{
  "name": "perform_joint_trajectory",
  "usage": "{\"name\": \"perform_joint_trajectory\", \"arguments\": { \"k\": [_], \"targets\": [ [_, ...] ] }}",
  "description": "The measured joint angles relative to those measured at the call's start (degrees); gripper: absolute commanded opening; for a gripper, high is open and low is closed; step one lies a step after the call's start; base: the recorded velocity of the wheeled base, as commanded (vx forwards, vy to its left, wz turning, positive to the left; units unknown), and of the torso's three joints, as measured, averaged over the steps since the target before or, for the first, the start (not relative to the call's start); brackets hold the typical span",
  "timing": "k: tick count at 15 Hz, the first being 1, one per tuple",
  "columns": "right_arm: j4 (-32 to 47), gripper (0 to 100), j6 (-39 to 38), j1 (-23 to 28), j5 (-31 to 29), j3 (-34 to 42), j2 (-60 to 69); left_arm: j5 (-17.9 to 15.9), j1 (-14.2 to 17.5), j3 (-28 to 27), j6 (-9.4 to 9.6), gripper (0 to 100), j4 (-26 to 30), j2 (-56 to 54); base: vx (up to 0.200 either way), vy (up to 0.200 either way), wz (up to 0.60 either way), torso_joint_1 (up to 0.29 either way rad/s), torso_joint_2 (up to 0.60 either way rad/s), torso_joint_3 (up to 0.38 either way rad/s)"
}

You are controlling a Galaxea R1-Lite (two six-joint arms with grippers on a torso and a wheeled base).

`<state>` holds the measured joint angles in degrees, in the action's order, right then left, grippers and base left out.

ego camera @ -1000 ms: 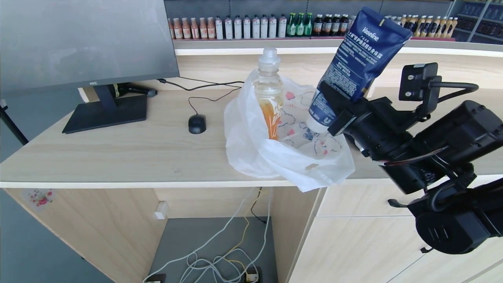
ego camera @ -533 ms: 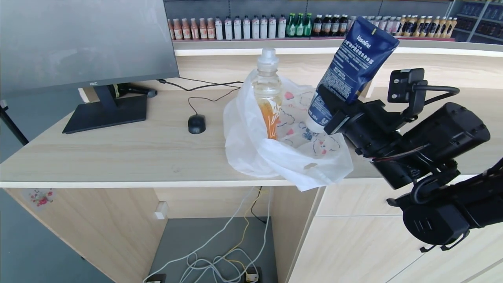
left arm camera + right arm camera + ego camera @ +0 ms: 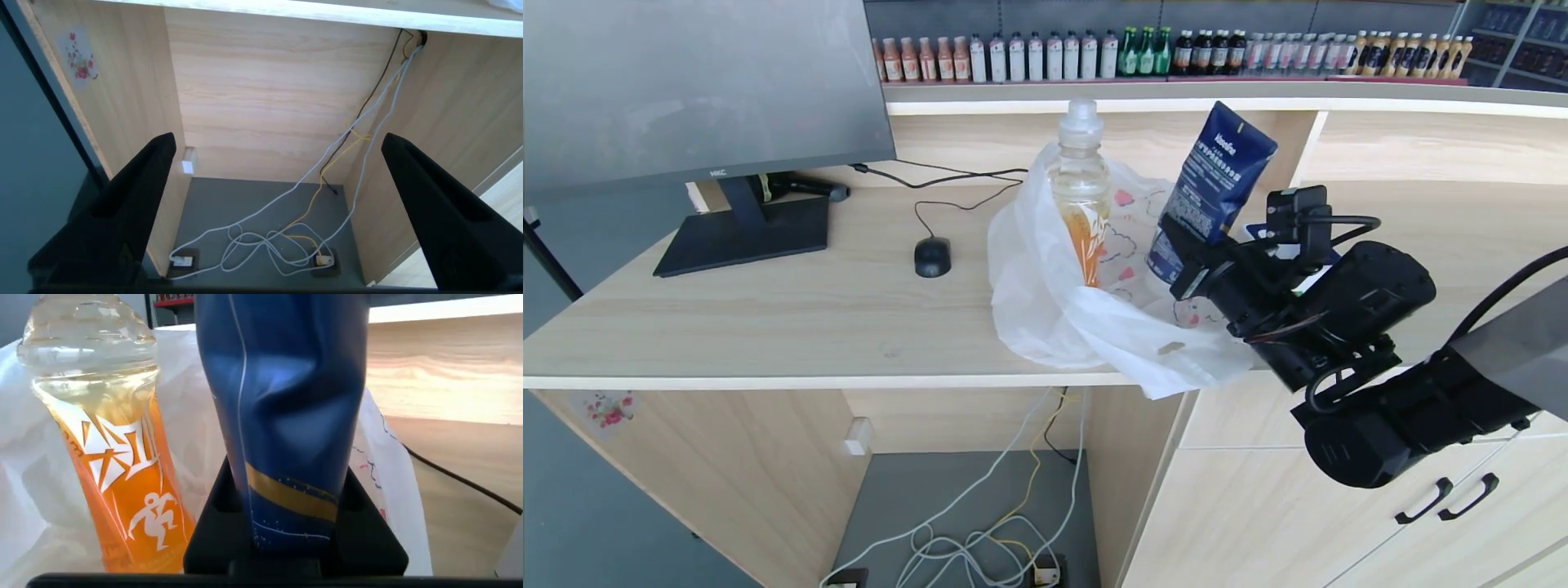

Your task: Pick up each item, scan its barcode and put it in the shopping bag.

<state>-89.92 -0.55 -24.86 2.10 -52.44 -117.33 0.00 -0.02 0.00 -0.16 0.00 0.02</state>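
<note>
A: What's behind the work?
B: I see a pale wood counter (image 3: 768,327); monitor (image 3: 686,82) far left, mouse (image 3: 932,257) near it; bottle shelves (image 3: 1094,53) along the far wall.
A: Below?
B: Open recess under the counter, grey floor (image 3: 907,506), loose cables (image 3: 968,555); cabinet doors (image 3: 1258,506) on the right.

The right gripper (image 3: 1181,263) clamps the lower part of a blue tube (image 3: 1218,175), which tilts cap-down over the open white bag (image 3: 1045,322) on the counter (image 3: 768,318). A bottle (image 3: 1081,192) with orange drink stands upright in the bag, just beside the tube. Left of the bag lie a mouse (image 3: 932,256) and a monitor (image 3: 686,82).
</note>
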Motion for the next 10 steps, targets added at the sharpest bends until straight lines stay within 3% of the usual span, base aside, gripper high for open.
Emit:
{"name": "perform_joint_trajectory", "arguments": {
  "k": [10],
  "targets": [
    [0.0, 0, 3.3, -0.3, 2.3, -2.2, -3.0, 0.0, 0.0, 0.0, 0.00, 100, 0.0, 0.0, 0.000, 0.000, 0.00, 0.000, 0.00, 0.000]
  ]
}}
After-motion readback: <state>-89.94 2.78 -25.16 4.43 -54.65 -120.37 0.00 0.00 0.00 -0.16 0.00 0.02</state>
